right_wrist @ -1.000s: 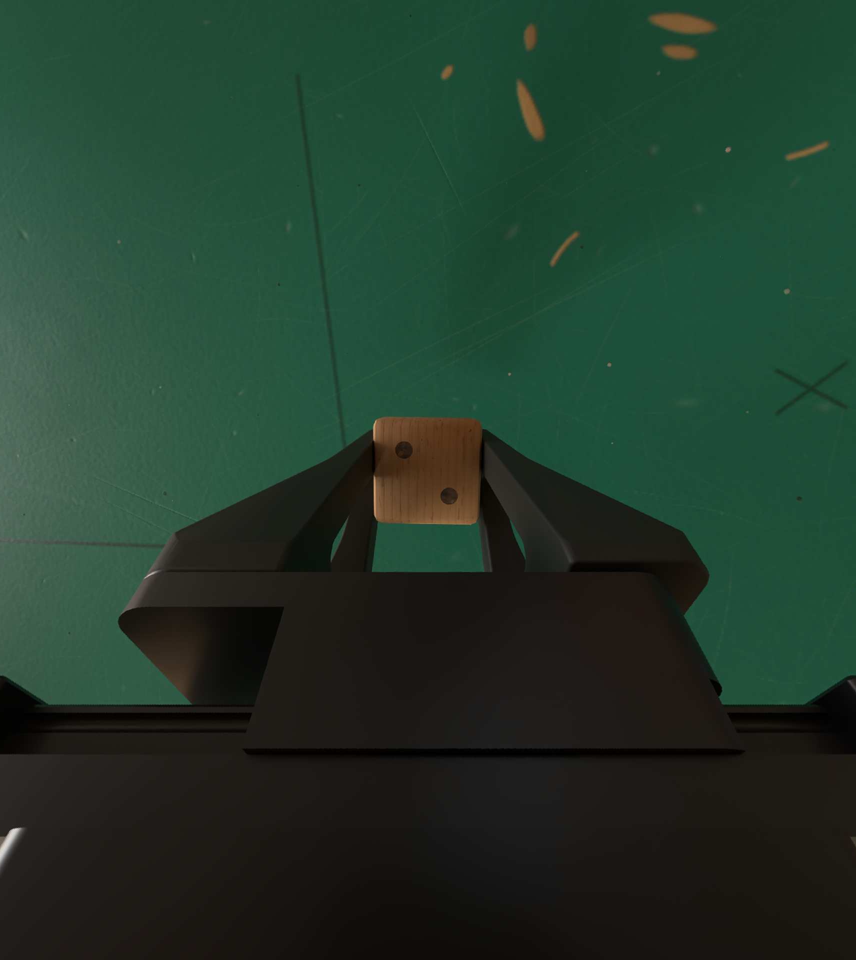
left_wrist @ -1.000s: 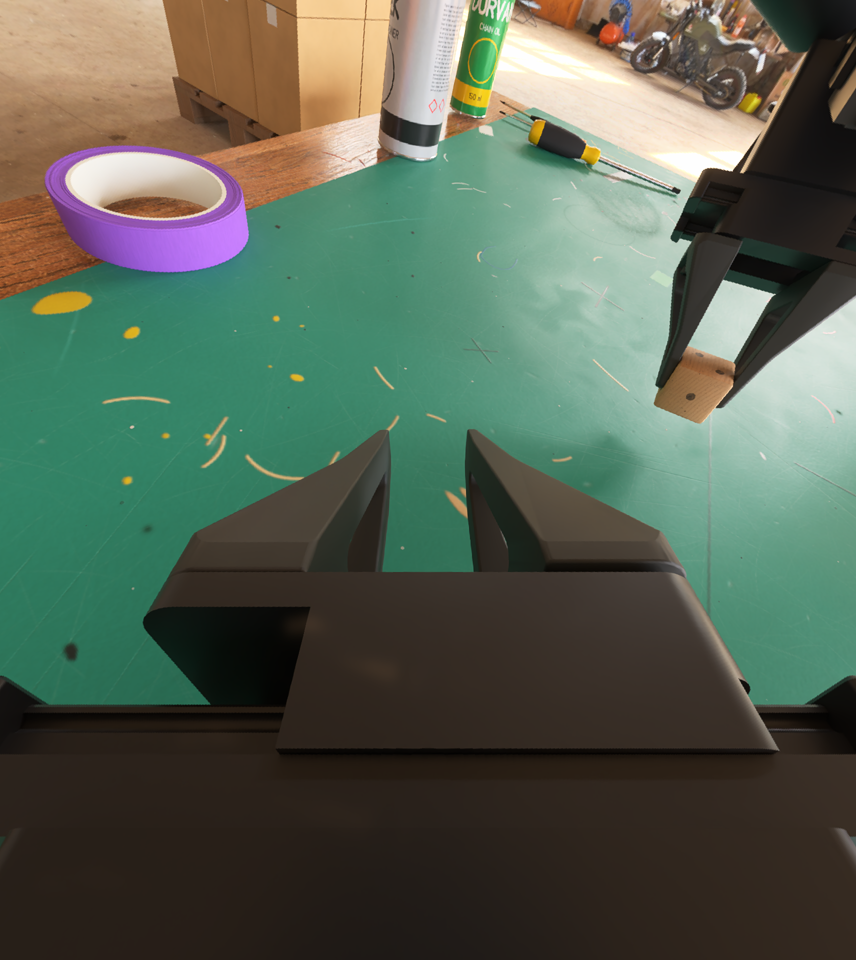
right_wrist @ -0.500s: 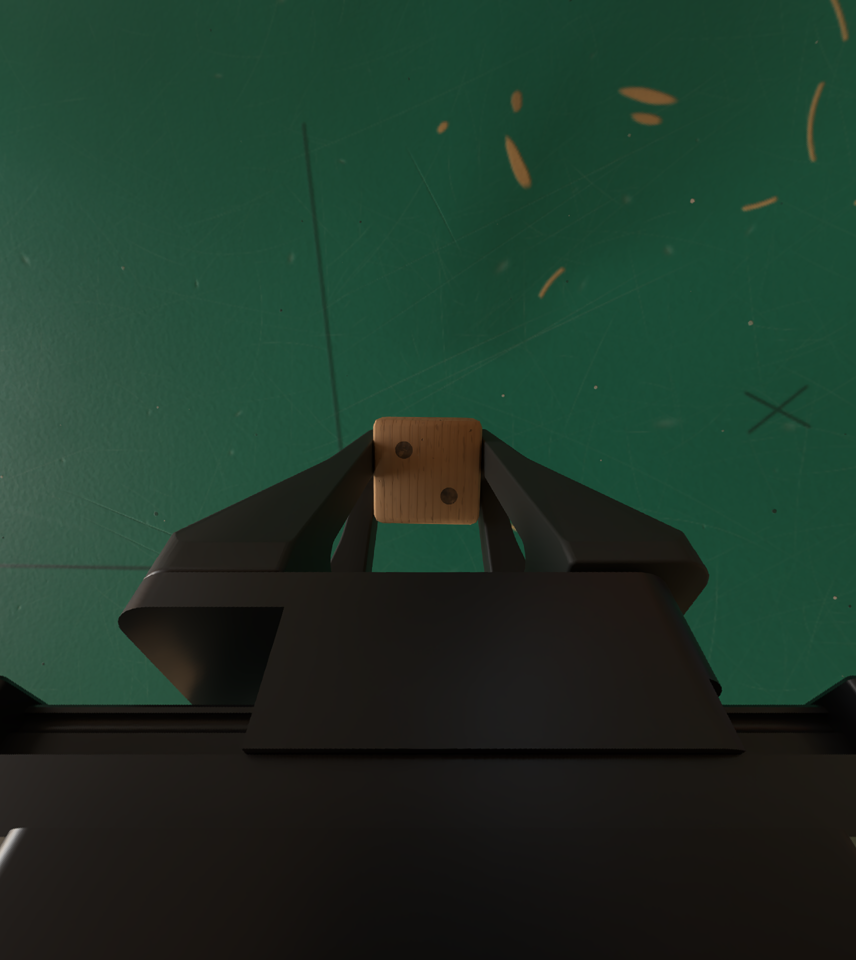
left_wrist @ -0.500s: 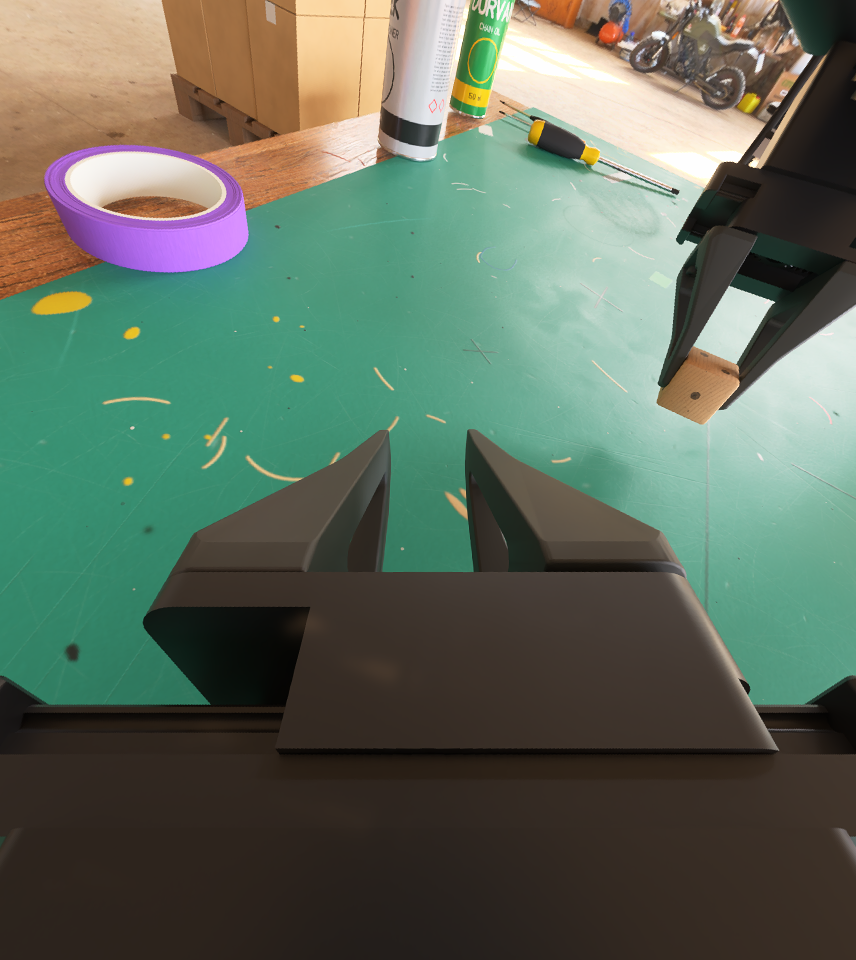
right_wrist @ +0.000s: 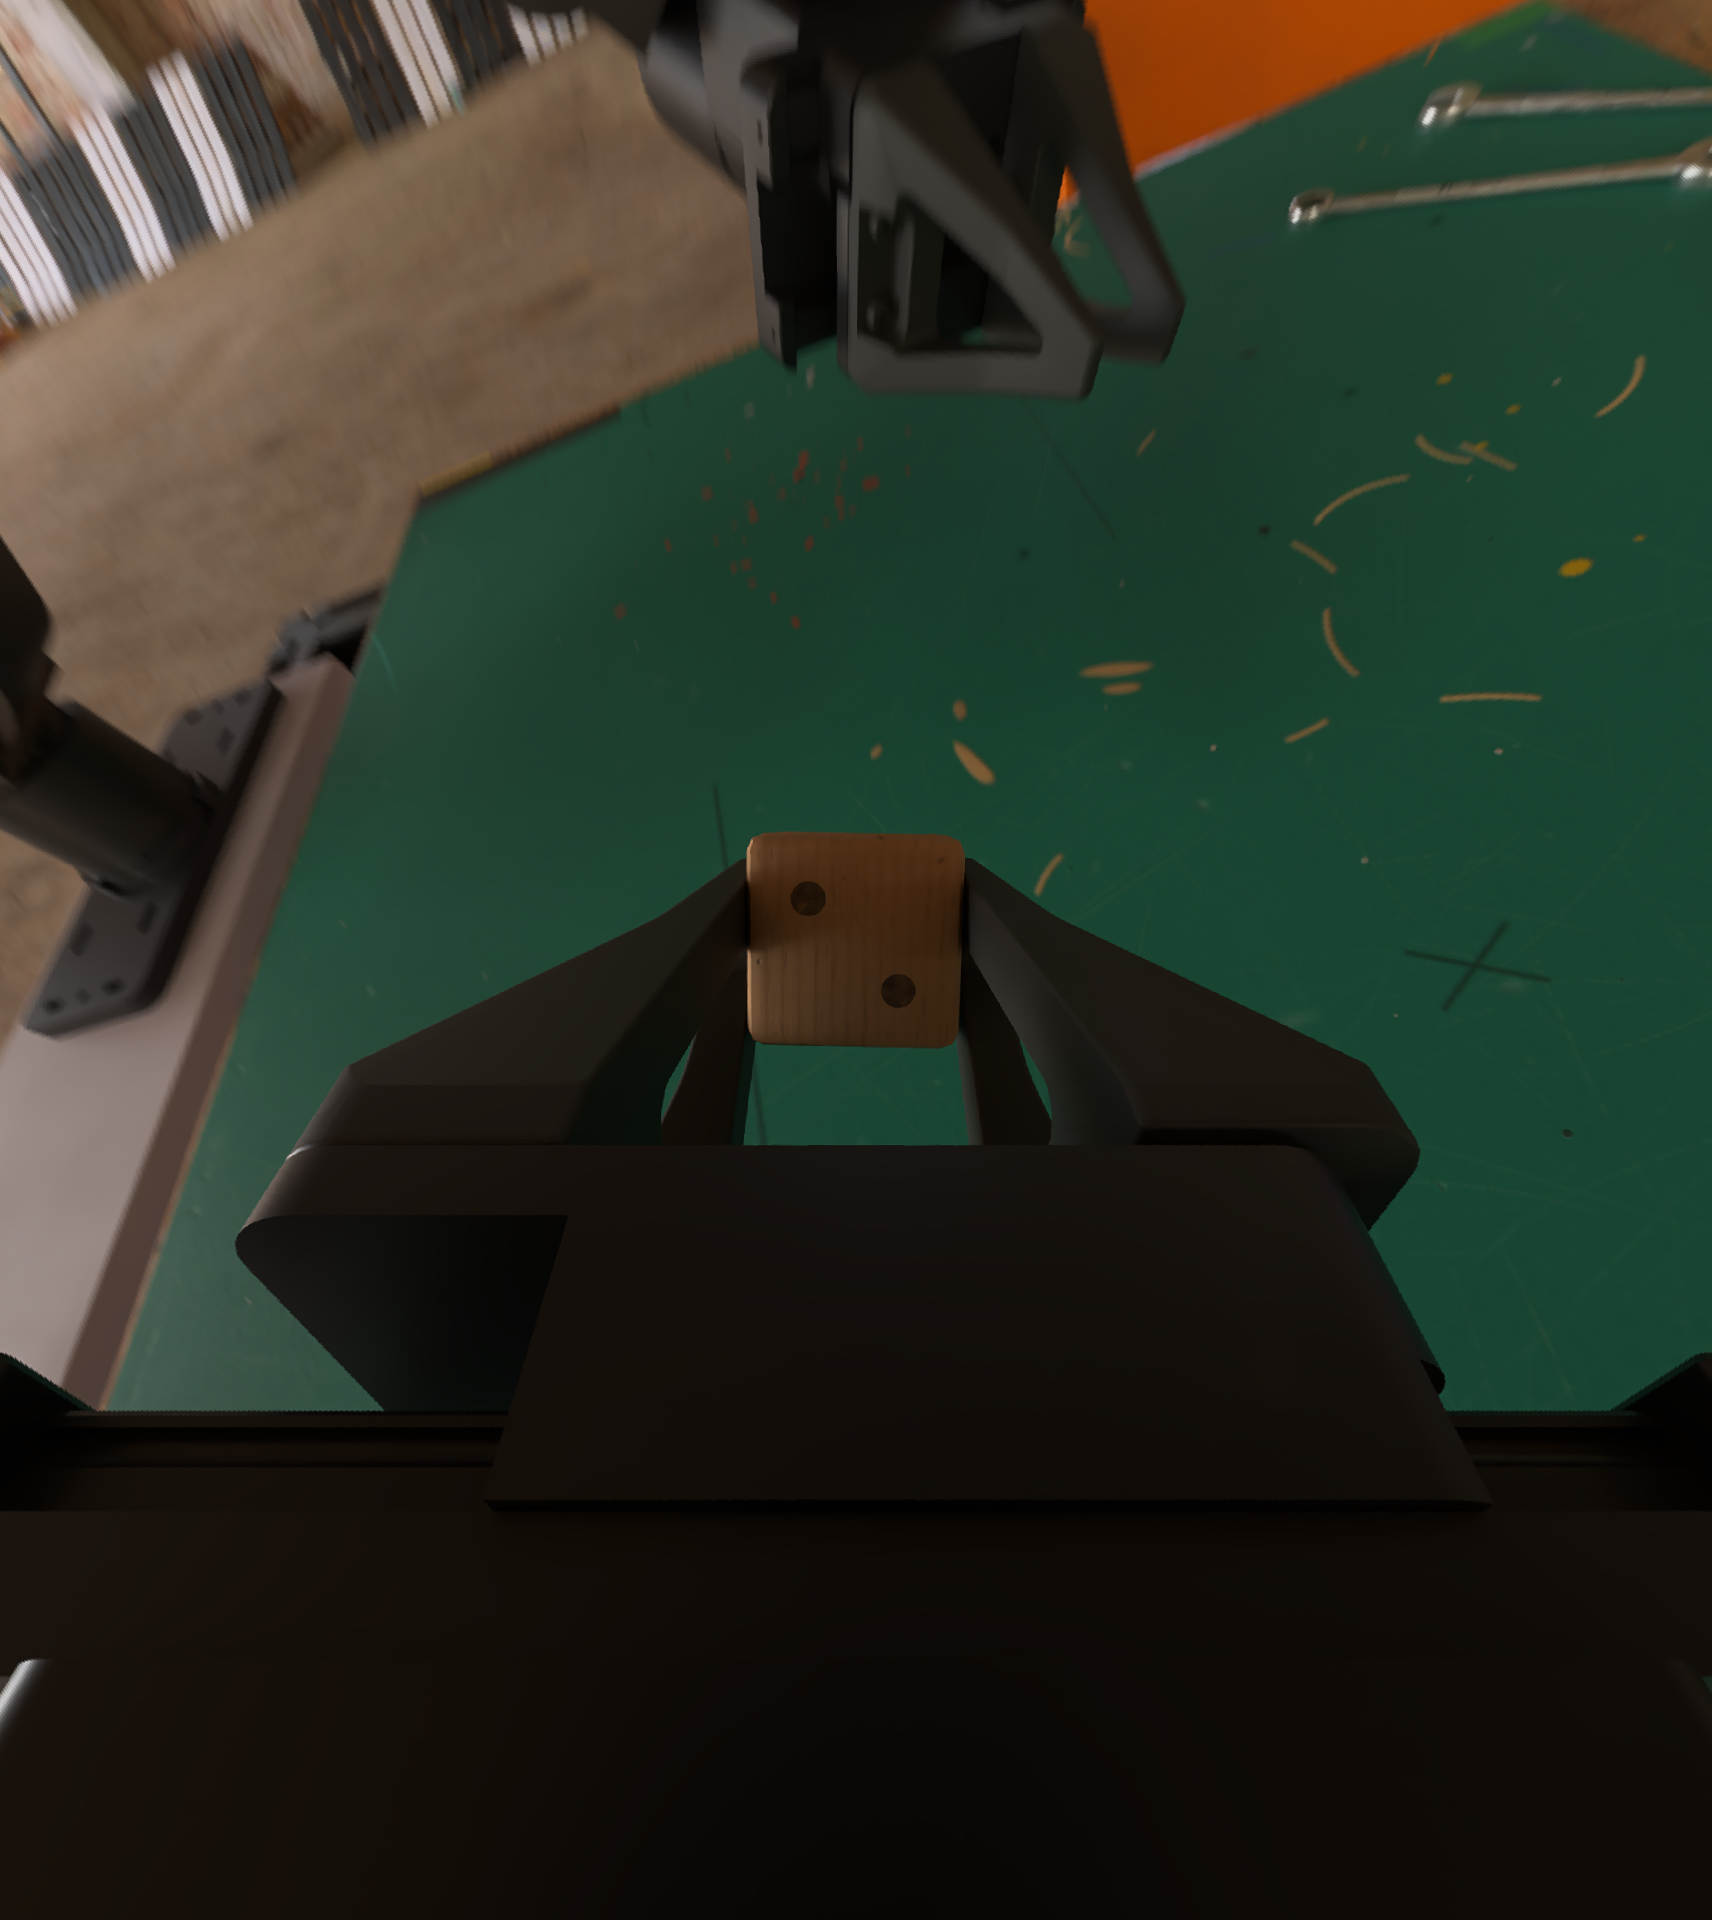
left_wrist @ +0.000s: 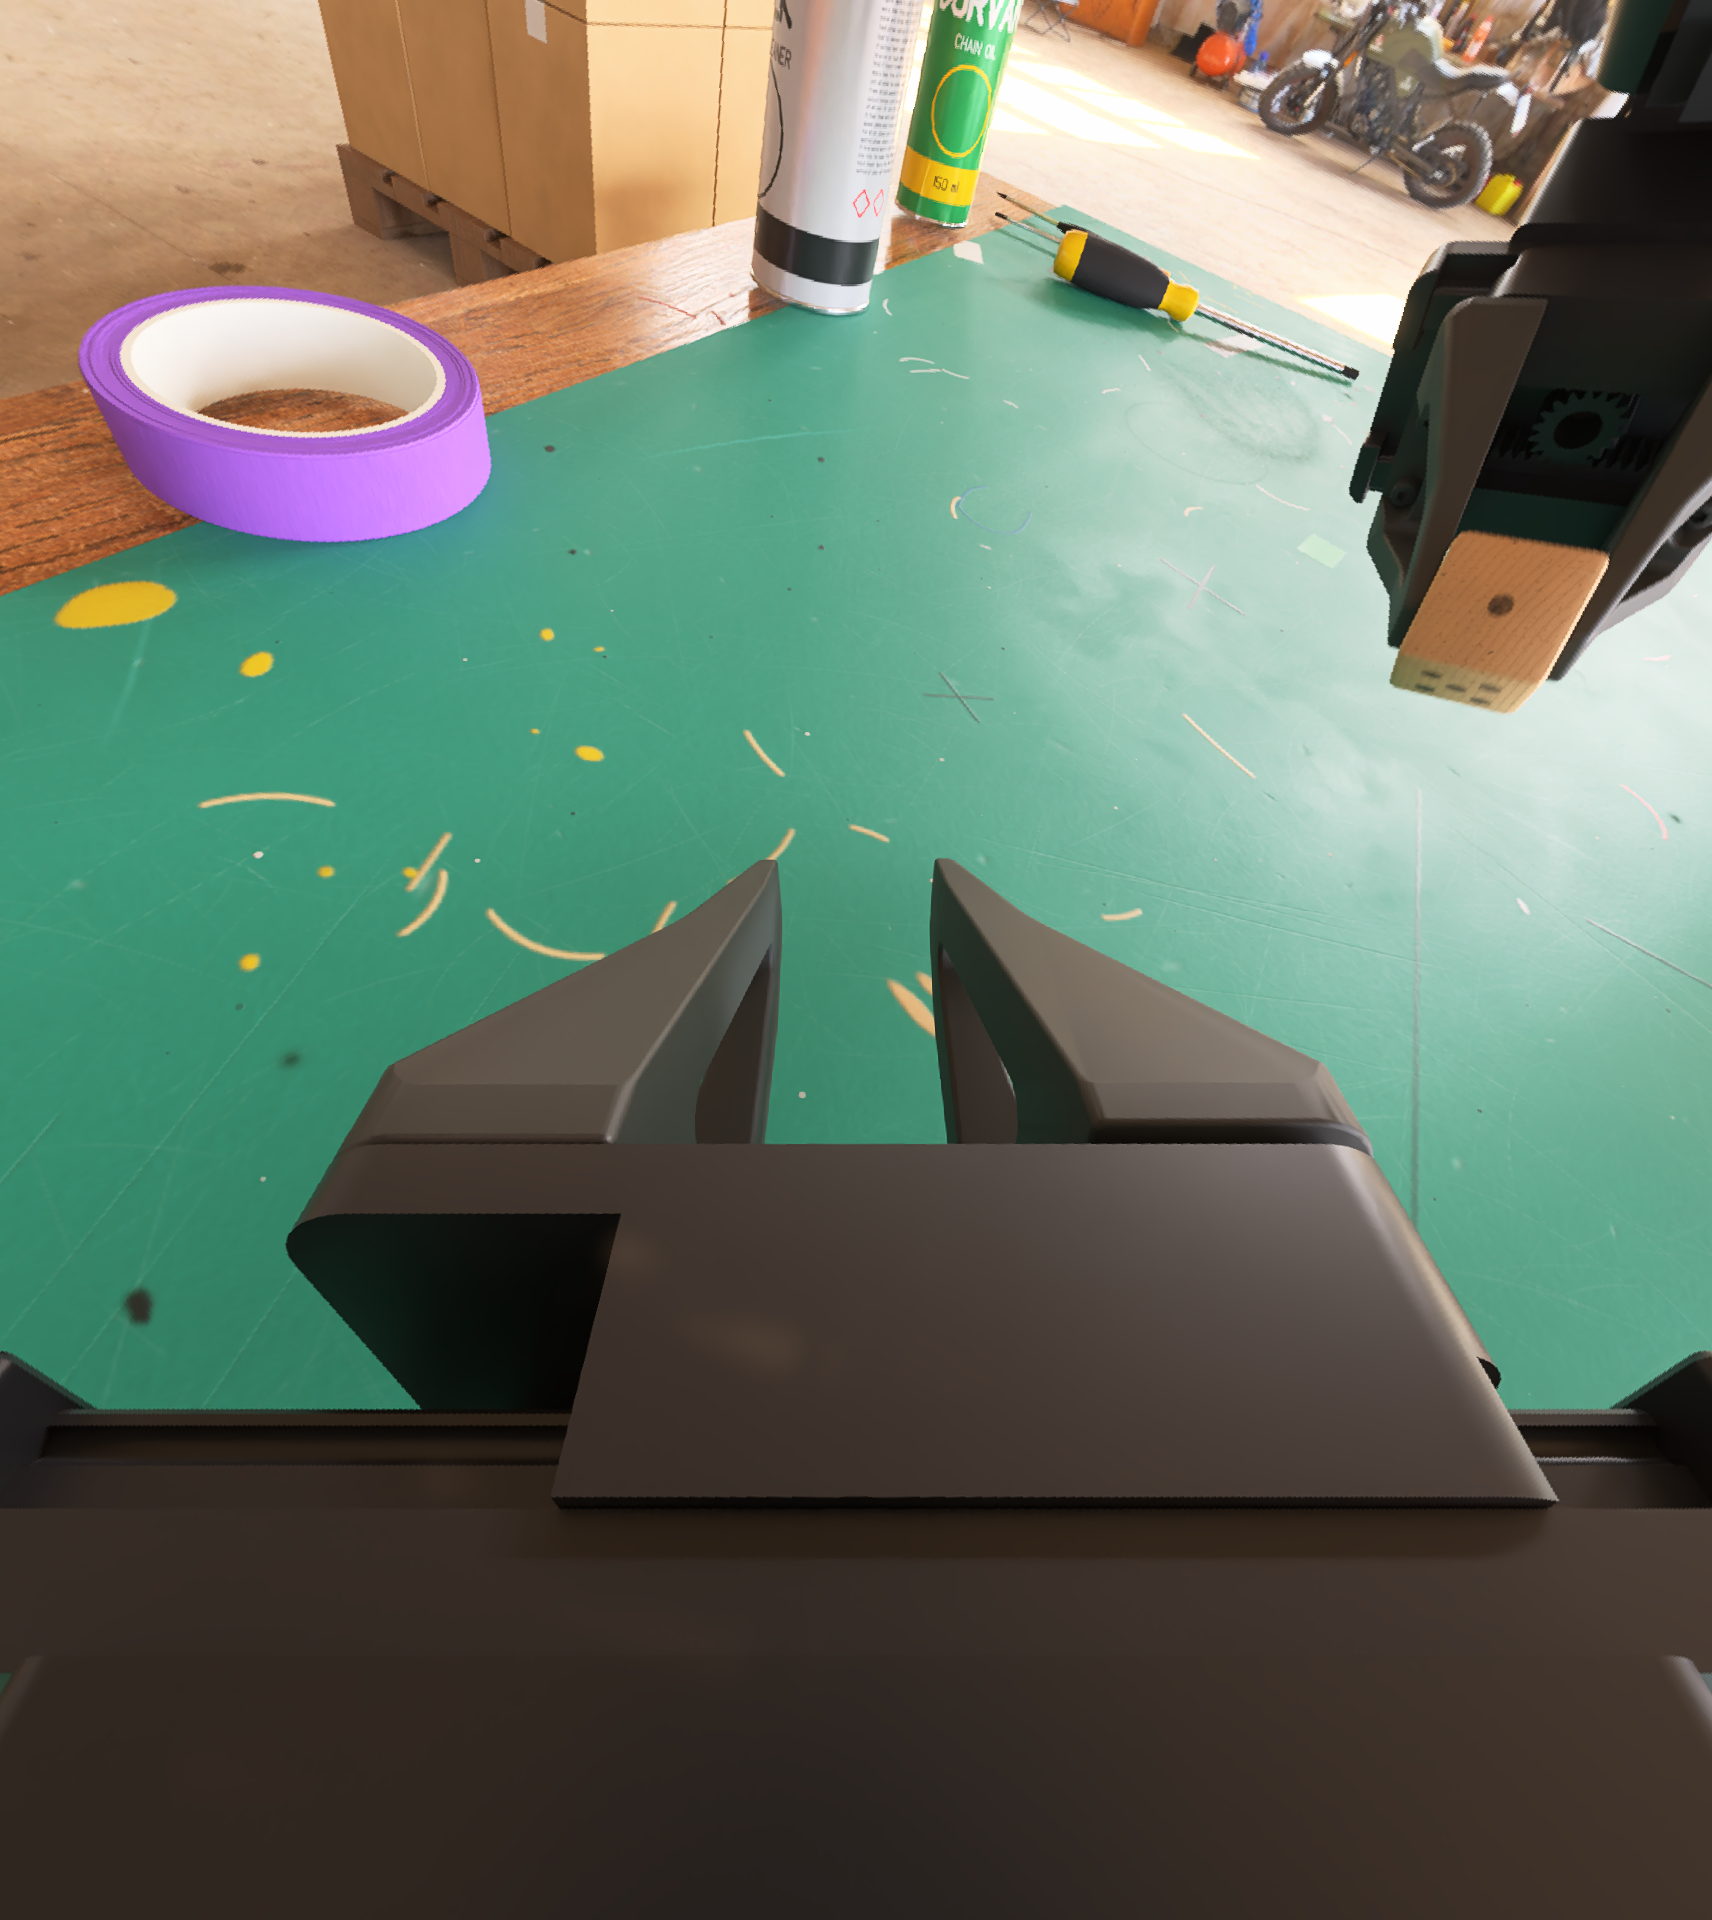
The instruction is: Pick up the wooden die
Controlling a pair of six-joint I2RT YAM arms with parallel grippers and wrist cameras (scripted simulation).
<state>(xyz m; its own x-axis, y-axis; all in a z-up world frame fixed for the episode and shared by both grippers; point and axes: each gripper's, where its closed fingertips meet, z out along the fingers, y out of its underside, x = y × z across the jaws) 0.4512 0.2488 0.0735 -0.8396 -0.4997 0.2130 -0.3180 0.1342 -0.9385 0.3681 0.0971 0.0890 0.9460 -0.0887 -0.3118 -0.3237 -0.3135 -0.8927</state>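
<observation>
The left gripper (left_wrist: 855, 883) idles narrowly parted and empty above the green mat (left_wrist: 831, 644). At three o'clock the right gripper (right_wrist: 854, 940), clamping the wooden die (right_wrist: 854, 940), has risen and tilted (mat now well below), so the pickup looks done.

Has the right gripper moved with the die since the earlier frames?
Yes. The right gripper has risen and tilted, carrying the wooden die higher above the green mat; it now sits nearer the screwdriver in the left wrist view.
</observation>
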